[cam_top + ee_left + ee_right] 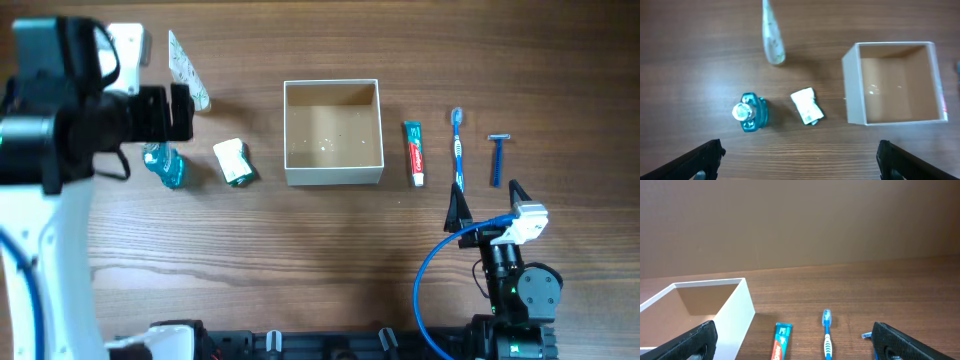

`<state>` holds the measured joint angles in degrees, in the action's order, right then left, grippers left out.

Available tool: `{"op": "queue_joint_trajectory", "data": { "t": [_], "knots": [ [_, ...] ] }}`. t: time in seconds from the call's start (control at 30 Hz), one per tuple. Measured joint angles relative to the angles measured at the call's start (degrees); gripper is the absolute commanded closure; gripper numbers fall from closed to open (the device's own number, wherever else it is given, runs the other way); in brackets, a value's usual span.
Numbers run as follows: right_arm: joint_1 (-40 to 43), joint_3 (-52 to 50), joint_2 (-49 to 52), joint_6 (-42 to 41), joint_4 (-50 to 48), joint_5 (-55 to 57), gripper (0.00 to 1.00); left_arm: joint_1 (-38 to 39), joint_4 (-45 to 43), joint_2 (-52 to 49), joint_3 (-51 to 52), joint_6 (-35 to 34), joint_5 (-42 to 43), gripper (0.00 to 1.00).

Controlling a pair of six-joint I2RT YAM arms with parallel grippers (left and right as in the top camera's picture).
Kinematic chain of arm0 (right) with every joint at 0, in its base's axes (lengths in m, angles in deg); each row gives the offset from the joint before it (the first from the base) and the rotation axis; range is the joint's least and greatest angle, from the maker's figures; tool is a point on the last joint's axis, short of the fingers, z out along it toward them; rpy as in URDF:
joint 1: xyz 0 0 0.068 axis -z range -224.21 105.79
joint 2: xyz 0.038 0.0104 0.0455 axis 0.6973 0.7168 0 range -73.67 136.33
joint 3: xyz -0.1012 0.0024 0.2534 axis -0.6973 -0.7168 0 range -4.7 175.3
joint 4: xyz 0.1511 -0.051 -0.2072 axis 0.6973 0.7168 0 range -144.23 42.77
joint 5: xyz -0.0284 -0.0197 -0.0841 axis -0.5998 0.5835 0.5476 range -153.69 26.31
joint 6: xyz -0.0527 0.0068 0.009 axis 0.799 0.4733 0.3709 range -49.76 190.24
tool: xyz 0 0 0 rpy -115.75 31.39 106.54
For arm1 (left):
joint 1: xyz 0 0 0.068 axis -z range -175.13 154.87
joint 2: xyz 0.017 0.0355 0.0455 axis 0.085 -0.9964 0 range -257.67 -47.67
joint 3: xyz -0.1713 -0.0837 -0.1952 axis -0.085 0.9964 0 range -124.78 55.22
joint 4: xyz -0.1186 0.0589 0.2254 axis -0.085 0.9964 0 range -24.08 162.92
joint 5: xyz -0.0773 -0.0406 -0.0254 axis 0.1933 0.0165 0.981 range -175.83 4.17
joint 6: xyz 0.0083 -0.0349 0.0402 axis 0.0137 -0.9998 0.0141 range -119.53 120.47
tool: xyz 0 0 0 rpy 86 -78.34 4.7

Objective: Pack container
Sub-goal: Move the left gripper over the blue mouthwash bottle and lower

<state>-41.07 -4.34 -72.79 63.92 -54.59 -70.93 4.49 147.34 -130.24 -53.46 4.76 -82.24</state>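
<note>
The container (333, 174) is a square white-walled box with a tan inside, open and empty, at mid table; it also shows in the left wrist view (853, 85) and the right wrist view (732, 317). Left of it lie a small white packet (234, 161), a teal bottle (166, 166) and a long white sachet (187, 70). Right of it lie a toothpaste tube (414, 153), a blue toothbrush (458, 150) and a blue razor (497, 158). My left gripper (800, 162) is open and empty, above the table near the bottle (750, 112) and packet (807, 106). My right gripper (795, 342) is open and empty, short of the toothpaste (780, 341) and toothbrush (827, 339).
The left arm's white body (50, 240) covers the table's left side. The right arm's base and blue cable (440, 270) sit at the front right. Black clamps line the front edge (300, 345).
</note>
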Motion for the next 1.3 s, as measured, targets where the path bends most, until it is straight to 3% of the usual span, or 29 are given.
{"op": "queue_joint_trajectory", "data": {
  "t": [0.17,0.4,0.63,0.83,1.3],
  "knots": [
    [0.0,0.0,0.0,0.0,0.0,0.0,0.00,-9.1,1.6,-2.0,-0.2,-4.5,-0.6,0.00],
    [0.0,0.0,0.0,0.0,0.0,0.0,0.00,-20.5,2.0,-2.0,-0.8,-6.2,5.6,0.00],
    [0.0,0.0,0.0,0.0,0.0,0.0,0.00,-19.8,5.8,-3.3,-1.2,-0.5,9.9,0.00],
    [0.0,0.0,0.0,0.0,0.0,0.0,0.00,-18.7,8.3,-11.6,-1.4,5.4,10.3,0.00],
    [0.0,0.0,0.0,0.0,0.0,0.0,0.00,-16.7,6.4,-23.6,-1.4,12.2,11.7,0.00]
  ]
}}
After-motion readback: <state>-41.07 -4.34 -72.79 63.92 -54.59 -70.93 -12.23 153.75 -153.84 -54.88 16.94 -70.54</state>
